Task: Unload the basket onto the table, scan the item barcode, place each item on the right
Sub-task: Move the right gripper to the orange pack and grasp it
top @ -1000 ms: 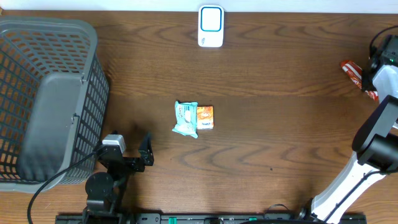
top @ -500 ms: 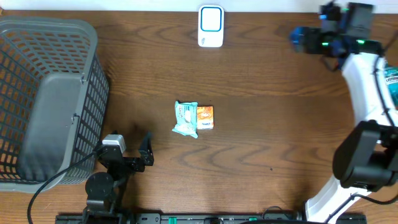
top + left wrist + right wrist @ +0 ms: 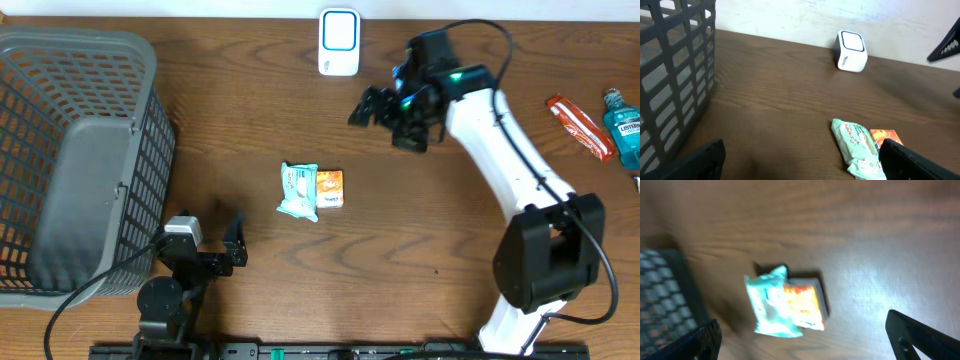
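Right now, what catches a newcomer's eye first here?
The right gripper hangs open on its white arm, near the white scanner at the far edge. In the middle, a teal packet and an orange packet lie touching. A big grey basket fills the left side.

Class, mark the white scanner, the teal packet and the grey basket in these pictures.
white scanner [image 3: 339, 42], overhead view, on its blue-ringed face.
teal packet [image 3: 298, 190], overhead view, on the wrapper's middle.
grey basket [image 3: 150, 160], overhead view, on its right mesh wall.

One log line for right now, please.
right pincer open, empty | left pincer open, empty | teal packet touching orange box, untouched
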`<action>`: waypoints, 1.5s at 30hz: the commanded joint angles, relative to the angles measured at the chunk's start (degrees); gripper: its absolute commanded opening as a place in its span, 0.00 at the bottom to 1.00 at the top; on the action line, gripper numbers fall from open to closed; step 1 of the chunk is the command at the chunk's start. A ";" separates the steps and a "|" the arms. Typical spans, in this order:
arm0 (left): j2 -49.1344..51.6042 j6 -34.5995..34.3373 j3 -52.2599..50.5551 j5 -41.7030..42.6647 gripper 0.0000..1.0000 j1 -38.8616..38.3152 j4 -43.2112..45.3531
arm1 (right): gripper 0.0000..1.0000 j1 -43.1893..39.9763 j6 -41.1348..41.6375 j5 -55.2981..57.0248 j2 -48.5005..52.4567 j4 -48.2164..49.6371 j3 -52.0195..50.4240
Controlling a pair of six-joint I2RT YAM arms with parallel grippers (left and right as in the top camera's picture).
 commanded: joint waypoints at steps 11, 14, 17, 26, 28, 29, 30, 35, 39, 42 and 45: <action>-0.09 0.76 -1.42 0.92 0.98 0.31 -0.37 | 0.61 9.79 0.37 11.02 0.42 15.19 -18.95; -0.09 0.76 -1.42 0.92 0.98 0.31 -0.37 | 0.62 10.25 -2.32 6.97 0.42 19.69 -21.75; -0.09 0.76 -1.42 0.92 0.98 0.31 -0.37 | 0.62 10.36 -5.38 2.99 0.42 24.22 -23.65; -0.09 0.76 -1.42 0.92 0.98 0.31 -0.37 | 0.43 11.80 -6.60 2.34 0.55 32.02 -28.20; -0.09 0.76 -1.42 0.92 0.98 0.31 -0.37 | 0.34 12.24 -6.60 2.34 0.55 33.42 -29.40; -0.09 0.76 -1.42 0.92 0.98 0.31 -0.37 | 0.30 12.41 -6.60 2.36 0.55 33.79 -29.92; -0.09 0.76 -1.42 0.92 0.98 0.31 -0.37 | 0.20 12.52 -6.60 2.38 0.55 34.03 -30.40; -0.09 0.76 -1.42 0.92 0.98 0.31 -0.37 | 0.01 12.55 -8.92 1.70 0.55 34.49 -31.56; -0.09 0.76 -1.42 0.92 0.98 0.31 -0.37 | 0.01 10.80 -14.19 -7.39 0.52 35.26 -31.56; -0.09 0.76 -1.42 0.92 0.98 0.31 -0.37 | 0.01 7.45 -22.25 -24.11 0.52 36.33 -31.56; -0.09 0.76 -1.42 0.92 0.98 0.31 -0.37 | 0.01 3.26 -28.98 -40.46 0.52 36.63 -31.56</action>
